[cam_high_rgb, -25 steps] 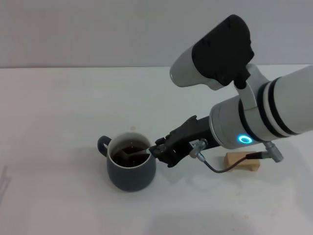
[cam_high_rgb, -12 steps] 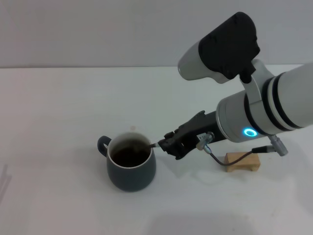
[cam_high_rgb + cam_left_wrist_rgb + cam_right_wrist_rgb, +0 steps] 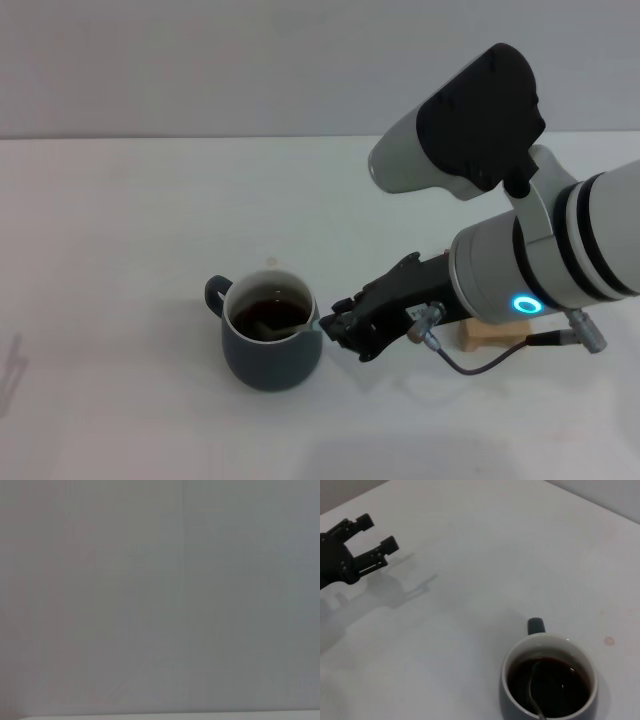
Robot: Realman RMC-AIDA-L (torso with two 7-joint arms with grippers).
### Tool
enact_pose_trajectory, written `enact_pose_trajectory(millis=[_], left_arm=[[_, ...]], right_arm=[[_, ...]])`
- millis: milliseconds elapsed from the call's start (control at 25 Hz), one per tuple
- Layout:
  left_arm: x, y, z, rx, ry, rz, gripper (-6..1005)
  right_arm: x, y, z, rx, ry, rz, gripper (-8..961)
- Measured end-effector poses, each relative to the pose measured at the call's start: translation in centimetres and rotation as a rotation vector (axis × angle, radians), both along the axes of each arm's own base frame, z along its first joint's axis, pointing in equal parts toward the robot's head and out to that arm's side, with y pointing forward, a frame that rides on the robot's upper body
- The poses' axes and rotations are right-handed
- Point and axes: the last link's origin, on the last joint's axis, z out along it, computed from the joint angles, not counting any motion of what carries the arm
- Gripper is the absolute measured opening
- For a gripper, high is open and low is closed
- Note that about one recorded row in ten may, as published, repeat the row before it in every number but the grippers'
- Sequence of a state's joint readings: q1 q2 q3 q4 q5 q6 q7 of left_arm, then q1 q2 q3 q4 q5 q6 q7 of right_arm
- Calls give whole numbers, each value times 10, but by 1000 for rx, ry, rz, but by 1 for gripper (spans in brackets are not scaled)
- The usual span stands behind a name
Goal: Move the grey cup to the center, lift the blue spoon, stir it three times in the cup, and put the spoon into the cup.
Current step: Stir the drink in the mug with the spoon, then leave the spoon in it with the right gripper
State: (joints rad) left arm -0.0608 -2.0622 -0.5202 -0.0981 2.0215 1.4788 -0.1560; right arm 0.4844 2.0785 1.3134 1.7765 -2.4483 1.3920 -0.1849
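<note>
One gripper worked: the right gripper (image 3: 335, 325) pinched the blue spoon (image 3: 283, 326), bowl sunk in the grey cup (image 3: 271, 345). Stirring called for small circles clear of the rim. The left gripper (image 3: 367, 542) sat parked apart, fingers spread.

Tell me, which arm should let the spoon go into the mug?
The right. Its gripper already holds the blue spoon dipped in the grey cup; the left gripper sits open, far away.
</note>
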Motion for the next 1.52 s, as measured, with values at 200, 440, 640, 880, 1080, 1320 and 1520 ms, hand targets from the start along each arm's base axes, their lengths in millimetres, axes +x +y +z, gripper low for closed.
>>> enact_pose_trajectory(millis=[200,440,640,880,1080,1320,1520], left_arm=[[1,0,-1,-2,-3,-4,859],[1,-1,-2,-3,-5,-5,859],[1,-1,-1,-2,-5,-6,859],[2,2,-2,-5,-5,-8,859],[3,4,-2,-6,-5,-13,859],[3,5,-2,-7,-6,-14,859],[3,5,-2,-7,-5,-14,859]], right_arm=[[-5,5,-7,9,15,21,134],[-6,16,-14,19,11,38,133],[-6,24,-16,26,-3,44,133],[5,31,-8,45,-9,15,133],[12,28,-7,27,-30,-10,133],[13,19,-7,-8,-47,-19,133],[5,12,-5,-14,-32,6,140]])
